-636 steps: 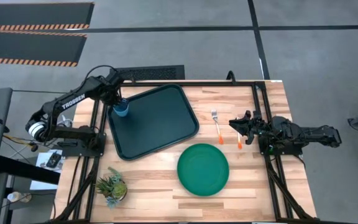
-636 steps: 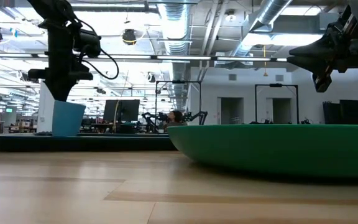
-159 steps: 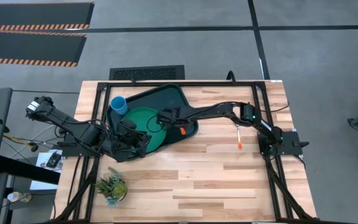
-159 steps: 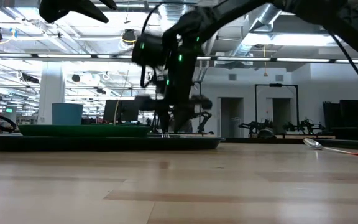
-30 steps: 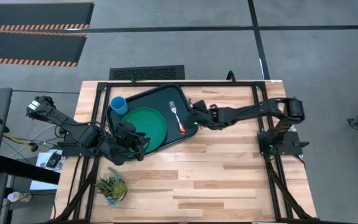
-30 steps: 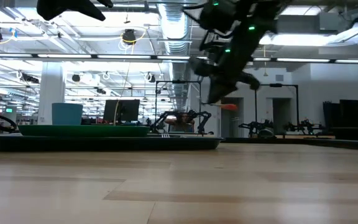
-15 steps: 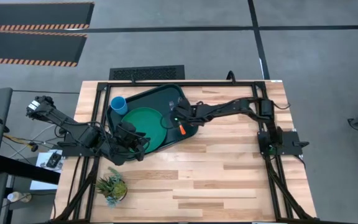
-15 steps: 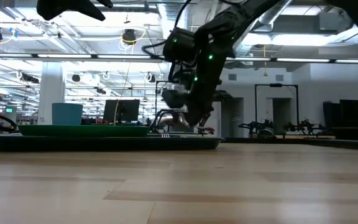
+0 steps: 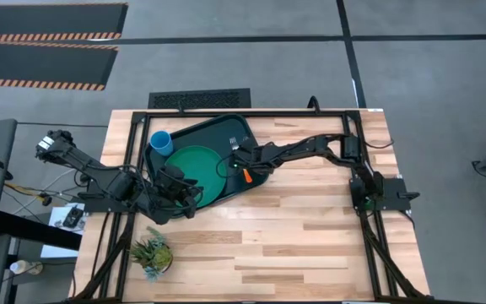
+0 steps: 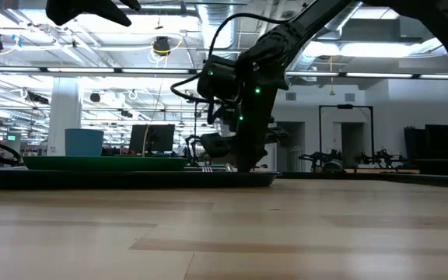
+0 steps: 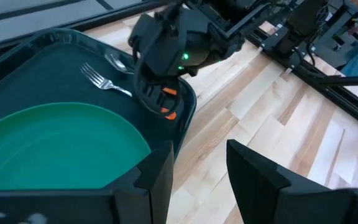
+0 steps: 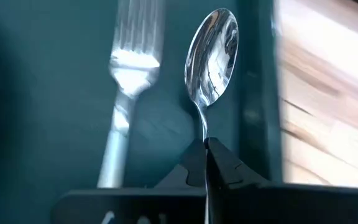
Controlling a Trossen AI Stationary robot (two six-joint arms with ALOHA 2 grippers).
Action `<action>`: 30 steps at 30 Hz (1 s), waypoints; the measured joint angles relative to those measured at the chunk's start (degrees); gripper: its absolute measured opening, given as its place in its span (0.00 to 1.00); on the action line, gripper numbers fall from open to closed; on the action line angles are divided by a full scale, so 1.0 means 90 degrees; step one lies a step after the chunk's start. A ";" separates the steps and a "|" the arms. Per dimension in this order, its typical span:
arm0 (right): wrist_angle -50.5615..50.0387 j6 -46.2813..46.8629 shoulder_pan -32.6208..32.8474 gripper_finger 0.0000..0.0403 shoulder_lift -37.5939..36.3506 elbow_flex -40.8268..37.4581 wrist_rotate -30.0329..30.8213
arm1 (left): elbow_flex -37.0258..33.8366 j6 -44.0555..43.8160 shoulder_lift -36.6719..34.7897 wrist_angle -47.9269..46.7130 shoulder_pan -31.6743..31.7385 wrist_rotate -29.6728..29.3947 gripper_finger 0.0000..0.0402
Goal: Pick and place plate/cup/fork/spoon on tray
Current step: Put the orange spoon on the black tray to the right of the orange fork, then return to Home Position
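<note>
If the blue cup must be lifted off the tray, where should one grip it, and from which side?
Probably the rim, from above, one finger inside: the cup stands upright with its mouth open, and the plate lies close beside it.

My right claw has carried the spoon off the table and now pinches it low over the tray, beside the fork; the plate has also moved onto it.
</note>
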 joint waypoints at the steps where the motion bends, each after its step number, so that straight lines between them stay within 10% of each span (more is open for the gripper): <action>1: -0.0032 -0.0005 0.0001 0.02 0.0000 -0.0006 0.0017 | 0.0000 0.0000 -0.0002 -0.0004 0.0002 -0.0012 0.33; 21: 0.0017 0.0163 0.0000 0.23 -0.0011 0.0001 -0.0143 | -0.0002 -0.0068 0.0001 -0.0063 0.0002 -0.0027 0.33; 30: -0.0305 -0.0828 0.0130 0.27 -0.1330 -0.0006 -0.0146 | -0.0010 0.0108 -0.0369 -0.0058 0.0022 -0.0094 0.33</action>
